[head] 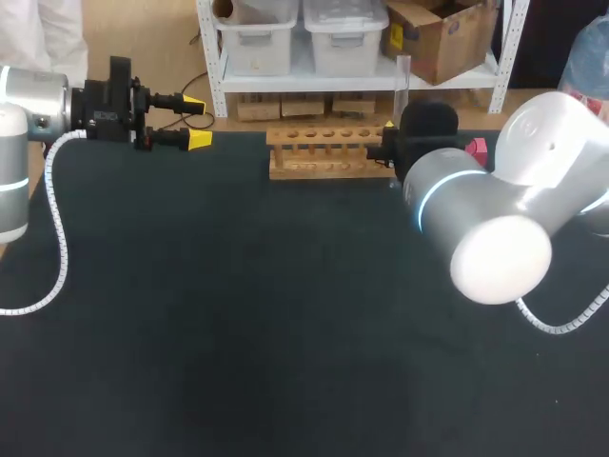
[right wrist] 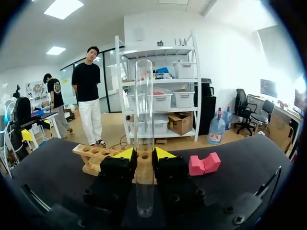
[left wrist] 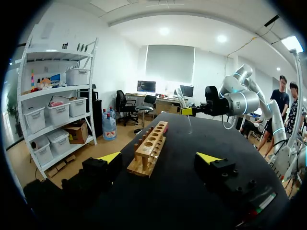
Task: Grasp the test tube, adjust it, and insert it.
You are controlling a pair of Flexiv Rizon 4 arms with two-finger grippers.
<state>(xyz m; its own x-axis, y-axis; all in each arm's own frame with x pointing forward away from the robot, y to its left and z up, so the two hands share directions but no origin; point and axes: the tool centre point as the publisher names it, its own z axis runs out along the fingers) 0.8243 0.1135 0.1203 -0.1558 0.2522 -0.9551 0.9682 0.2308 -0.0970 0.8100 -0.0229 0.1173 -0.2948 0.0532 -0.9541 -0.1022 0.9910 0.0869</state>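
A clear test tube (right wrist: 144,120) stands upright between my right gripper's (right wrist: 144,154) yellow-tipped fingers, which are shut on its lower part. In the head view the tube (head: 402,81) rises above the right gripper (head: 390,133) at the right end of the wooden rack (head: 328,152), just beyond its last hole. The rack (right wrist: 93,158) has a row of several holes and lies ahead of the right gripper. My left gripper (head: 197,119) hovers open at the table's far left, pointing toward the rack (left wrist: 148,148), with nothing between its fingers (left wrist: 110,157).
A pink block (head: 478,149) lies on the black table (head: 238,314) to the right of the rack, close behind my right arm. The same pink block (right wrist: 204,164) sits beside the right gripper in the right wrist view.
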